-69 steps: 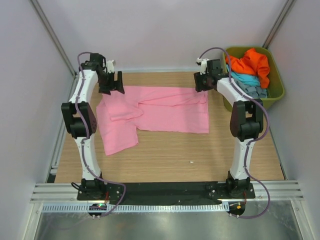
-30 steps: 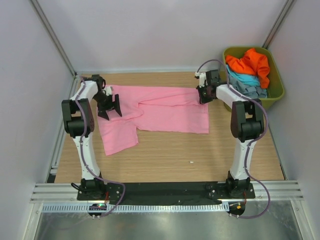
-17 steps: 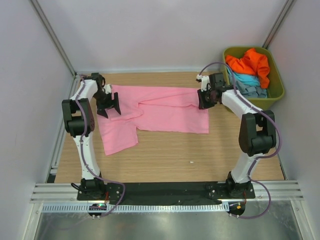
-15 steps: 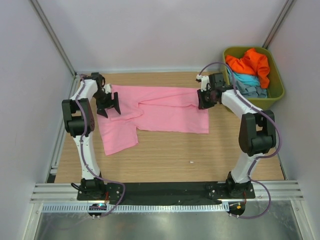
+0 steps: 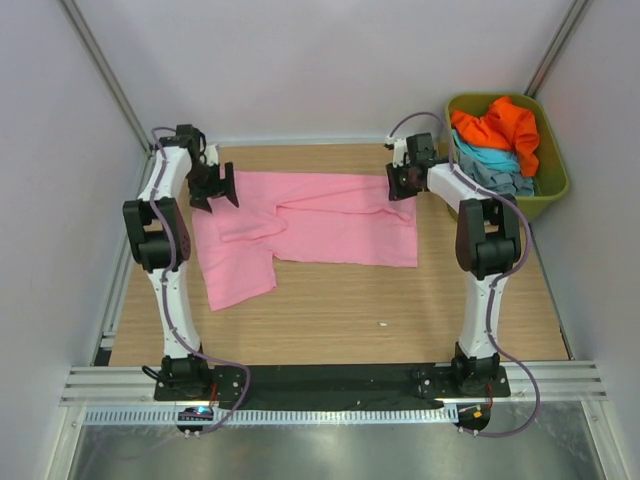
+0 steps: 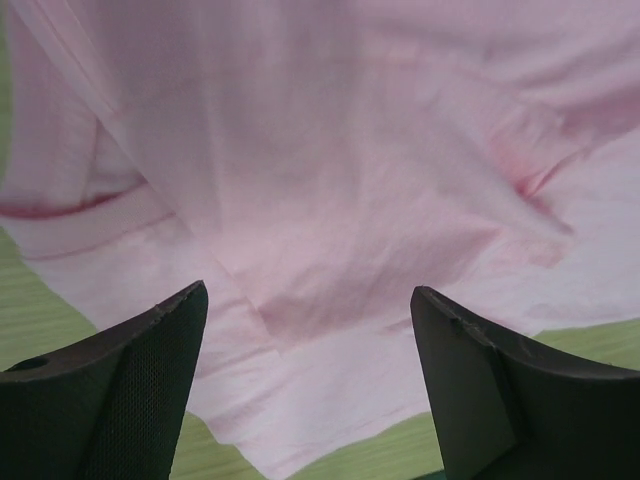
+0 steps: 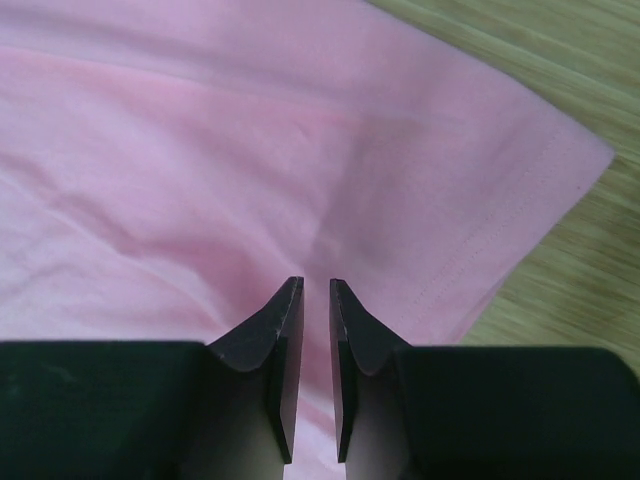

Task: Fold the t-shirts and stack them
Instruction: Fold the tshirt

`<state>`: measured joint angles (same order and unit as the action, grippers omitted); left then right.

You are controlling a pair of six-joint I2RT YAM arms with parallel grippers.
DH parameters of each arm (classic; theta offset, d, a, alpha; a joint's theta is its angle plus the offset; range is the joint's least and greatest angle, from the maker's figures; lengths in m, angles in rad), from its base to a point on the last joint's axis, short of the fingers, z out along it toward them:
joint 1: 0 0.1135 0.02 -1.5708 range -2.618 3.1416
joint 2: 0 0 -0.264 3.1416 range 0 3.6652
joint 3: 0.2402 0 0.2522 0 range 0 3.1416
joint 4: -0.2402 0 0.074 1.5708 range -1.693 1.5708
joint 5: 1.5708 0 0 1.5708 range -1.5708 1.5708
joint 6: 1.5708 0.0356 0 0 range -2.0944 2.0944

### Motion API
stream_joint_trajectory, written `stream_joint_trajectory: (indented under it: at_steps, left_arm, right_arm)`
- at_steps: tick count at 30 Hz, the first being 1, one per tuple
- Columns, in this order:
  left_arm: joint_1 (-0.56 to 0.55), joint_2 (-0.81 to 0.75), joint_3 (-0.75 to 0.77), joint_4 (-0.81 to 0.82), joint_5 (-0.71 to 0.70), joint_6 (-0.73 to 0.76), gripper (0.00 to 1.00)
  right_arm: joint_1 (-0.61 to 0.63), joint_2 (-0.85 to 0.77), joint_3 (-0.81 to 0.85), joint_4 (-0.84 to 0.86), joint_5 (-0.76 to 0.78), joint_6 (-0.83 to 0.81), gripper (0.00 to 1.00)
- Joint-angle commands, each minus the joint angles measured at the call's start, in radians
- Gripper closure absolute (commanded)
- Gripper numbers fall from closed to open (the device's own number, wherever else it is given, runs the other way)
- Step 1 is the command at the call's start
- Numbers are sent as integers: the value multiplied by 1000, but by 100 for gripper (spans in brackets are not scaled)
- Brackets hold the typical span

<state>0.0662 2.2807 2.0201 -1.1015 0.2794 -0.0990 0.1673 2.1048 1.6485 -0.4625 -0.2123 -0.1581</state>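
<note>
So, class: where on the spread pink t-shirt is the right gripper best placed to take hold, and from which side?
Take the hemmed corner of the pink t-shirt, coming down from above and from the bare table side. The shirt lies flat, so only its edges can be pinched, and this corner juts onto wood. The right gripper is just inside it, jaws barely parted.

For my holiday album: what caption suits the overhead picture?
Left gripper and right gripper poised over the far edge of a pink t-shirt on a table, more shirts in a tub.
</note>
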Motion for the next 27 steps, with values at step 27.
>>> stream_joint_trajectory:
  at_steps: [27]
  left_arm:
    - [-40, 303, 350, 114, -189, 87, 9]
  right_arm:
    - [-20, 299, 292, 44, 188, -78, 76]
